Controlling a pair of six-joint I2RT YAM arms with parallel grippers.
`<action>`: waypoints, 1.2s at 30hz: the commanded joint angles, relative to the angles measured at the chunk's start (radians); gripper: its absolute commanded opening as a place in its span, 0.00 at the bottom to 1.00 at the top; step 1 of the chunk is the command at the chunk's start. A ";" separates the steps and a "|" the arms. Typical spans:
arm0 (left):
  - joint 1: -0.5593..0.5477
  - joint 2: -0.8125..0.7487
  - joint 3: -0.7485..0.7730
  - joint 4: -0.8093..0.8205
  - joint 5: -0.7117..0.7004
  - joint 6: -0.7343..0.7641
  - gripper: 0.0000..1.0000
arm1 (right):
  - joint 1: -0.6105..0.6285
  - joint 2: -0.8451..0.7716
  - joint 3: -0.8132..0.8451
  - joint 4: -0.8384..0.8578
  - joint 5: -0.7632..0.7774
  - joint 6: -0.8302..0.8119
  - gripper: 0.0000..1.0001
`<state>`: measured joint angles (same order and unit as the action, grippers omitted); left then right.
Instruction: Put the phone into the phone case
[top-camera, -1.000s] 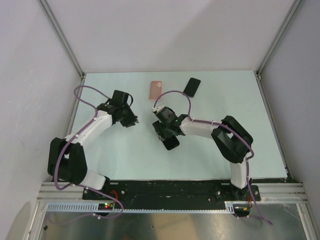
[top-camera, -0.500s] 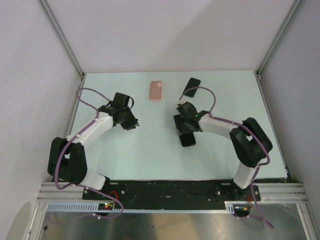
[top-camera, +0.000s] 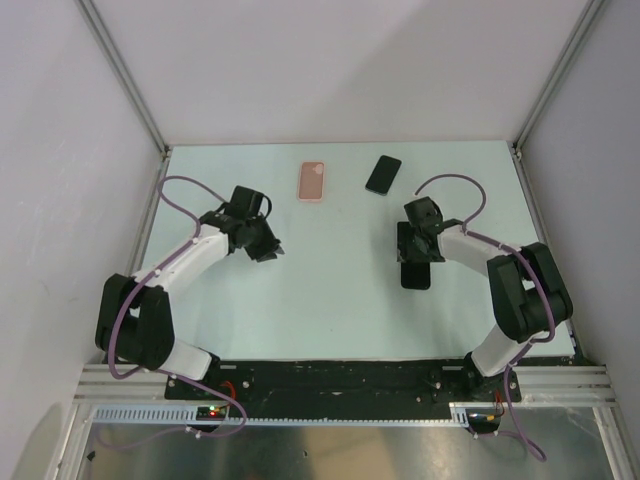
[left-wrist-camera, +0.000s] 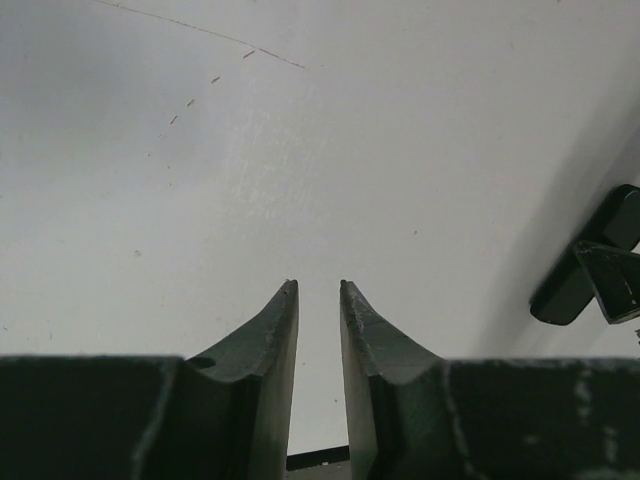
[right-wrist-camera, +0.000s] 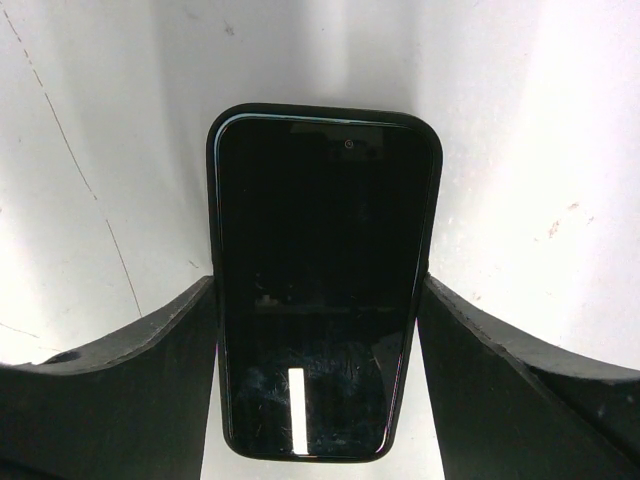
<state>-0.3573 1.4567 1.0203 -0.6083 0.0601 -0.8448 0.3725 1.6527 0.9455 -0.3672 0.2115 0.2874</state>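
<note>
Black-fingered left gripper (top-camera: 274, 251), nearer and left of the pink rounded-rectangle phone case (top-camera: 312, 181), jaws a narrow slit; flat black rounded slab (top-camera: 383, 174) just right of that case; right gripper (right-wrist-camera: 318, 290), nearer and right of it, clamping the glossy black phone (right-wrist-camera: 325, 220) by its long edges, scuffed glass visible only from the wrist.
</note>
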 joint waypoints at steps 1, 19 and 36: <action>-0.006 -0.018 0.032 0.017 0.024 0.025 0.28 | -0.001 -0.032 0.024 0.013 0.004 -0.020 0.53; -0.012 0.134 0.204 0.014 -0.041 0.052 0.41 | -0.012 -0.033 0.075 -0.049 -0.012 -0.014 0.99; 0.056 0.772 0.973 -0.141 -0.182 0.289 0.51 | -0.013 -0.230 0.194 -0.068 -0.078 0.096 0.99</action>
<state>-0.3115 2.1349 1.8481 -0.6769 -0.0830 -0.6395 0.3511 1.4467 1.1030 -0.4377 0.1574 0.3519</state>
